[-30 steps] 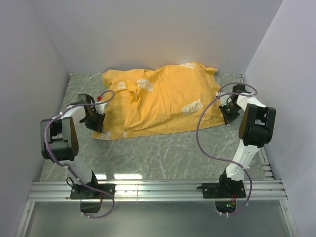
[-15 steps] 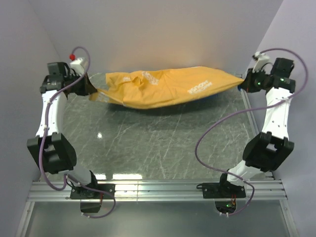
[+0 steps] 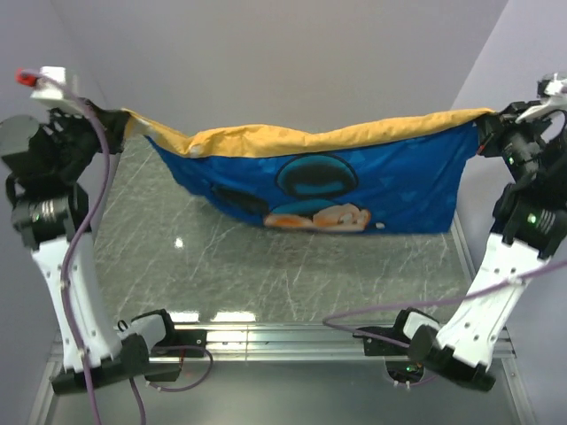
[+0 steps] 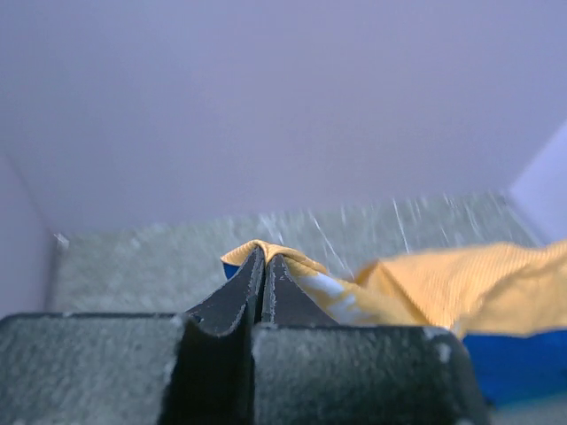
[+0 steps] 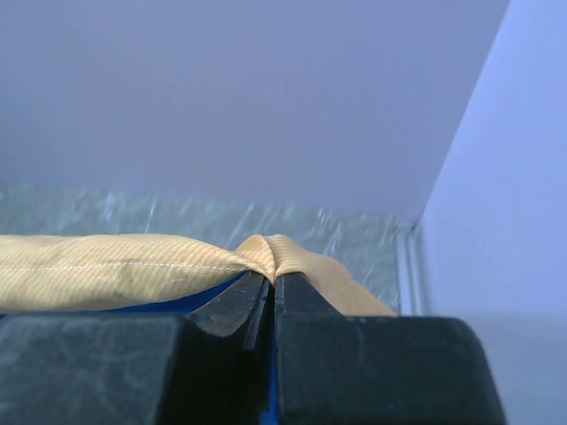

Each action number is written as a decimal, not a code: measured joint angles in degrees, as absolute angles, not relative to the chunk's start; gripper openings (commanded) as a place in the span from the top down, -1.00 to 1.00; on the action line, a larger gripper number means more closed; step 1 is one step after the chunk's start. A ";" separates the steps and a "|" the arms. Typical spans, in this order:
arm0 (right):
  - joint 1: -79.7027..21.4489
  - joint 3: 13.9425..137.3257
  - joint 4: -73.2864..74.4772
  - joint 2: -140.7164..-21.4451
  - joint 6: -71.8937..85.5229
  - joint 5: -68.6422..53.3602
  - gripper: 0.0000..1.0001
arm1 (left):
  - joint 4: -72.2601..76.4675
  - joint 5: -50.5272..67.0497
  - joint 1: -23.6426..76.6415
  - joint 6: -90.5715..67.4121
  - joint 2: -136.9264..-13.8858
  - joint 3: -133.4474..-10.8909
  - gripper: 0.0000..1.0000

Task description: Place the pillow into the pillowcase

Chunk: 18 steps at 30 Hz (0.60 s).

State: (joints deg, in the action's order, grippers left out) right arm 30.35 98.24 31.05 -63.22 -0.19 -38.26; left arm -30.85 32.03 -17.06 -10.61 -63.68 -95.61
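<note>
The pillowcase (image 3: 372,181) hangs stretched in the air between my two grippers, blue Mickey side toward the camera, orange-yellow reverse along the top edge. My left gripper (image 3: 124,119) is shut on its left top corner; in the left wrist view the orange cloth (image 4: 425,288) is pinched at the fingertips (image 4: 263,257). My right gripper (image 3: 483,124) is shut on the right top corner; in the right wrist view the cloth (image 5: 106,266) bunches over the fingertips (image 5: 273,276). The pillow is not visible; I cannot tell whether it is inside the case.
The grey marbled table (image 3: 266,274) lies below the hanging cloth. Pale walls close in at the back and both sides (image 3: 292,62). A metal rail (image 3: 283,341) with the arm bases runs along the near edge.
Both arms have raised the pillowcase from lying on the table to hanging high and taut. It has turned so its blue Mickey side now faces the camera.
</note>
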 measured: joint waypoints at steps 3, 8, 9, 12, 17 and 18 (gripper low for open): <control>30.41 98.63 27.73 -60.20 1.78 -36.18 1.00 | -29.19 28.12 -17.06 -11.35 -60.12 -99.31 0.99; 28.84 99.77 24.82 -62.37 3.11 -34.24 1.00 | -22.98 24.84 -17.10 -10.83 -58.92 -96.66 0.99; 27.77 98.02 23.59 -63.55 2.61 -33.30 1.00 | -21.91 24.67 -17.06 -10.48 -59.66 -94.70 0.99; 22.02 89.32 20.58 -66.63 -0.82 -27.73 1.00 | -19.59 23.42 -16.71 -8.95 -63.57 -87.07 0.99; 11.11 87.66 22.06 -87.33 -6.50 -13.56 0.64 | -16.19 19.90 -15.14 -6.31 -83.26 -84.66 0.99; 9.61 92.01 24.47 -94.24 -7.05 -10.76 0.42 | -17.17 19.31 -14.87 -5.76 -88.23 -86.30 0.54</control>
